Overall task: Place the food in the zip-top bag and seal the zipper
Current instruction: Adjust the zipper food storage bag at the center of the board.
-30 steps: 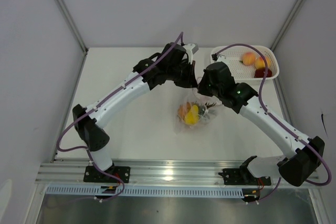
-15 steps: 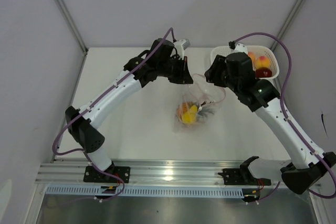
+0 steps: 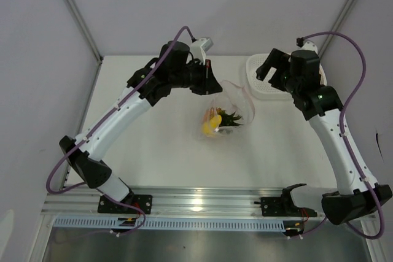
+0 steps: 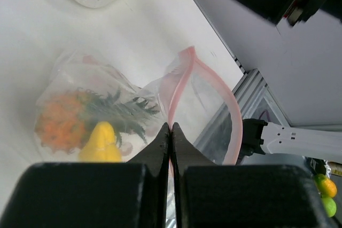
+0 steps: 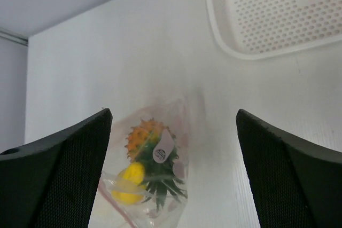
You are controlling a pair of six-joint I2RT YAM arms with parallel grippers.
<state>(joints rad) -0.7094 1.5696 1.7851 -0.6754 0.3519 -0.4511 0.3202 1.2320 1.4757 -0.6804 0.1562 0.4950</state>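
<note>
The zip-top bag (image 3: 224, 111) sits mid-table (image 3: 153, 151) between the two arms, its mouth end raised and its body sagging toward the near edge. The pineapple (image 4: 64, 121) and a yellow fruit (image 4: 101, 142) are inside it. I find the left gripper (image 4: 170, 129) fully closed, pinching the zipper (image 4: 184, 73) at one end of the mouth. From that pinch the pink strip bows out in an open loop on the side facing the basket (image 3: 264, 90). The right gripper (image 3: 270, 69) hovers over the basket at the far right. Its jaws are spread wide and nothing is between them. From that gripper the bag lies to the left and toward the near edge, well apart, and the mouth's long axis runs roughly from the left gripper's pinch toward the right arm. In my judgement the right arm is the one placed to fetch fruit and bring it in through that loop. The part of the basket I can see shows only a sliver of reddish fruit, and the arm covers the rest.
</note>
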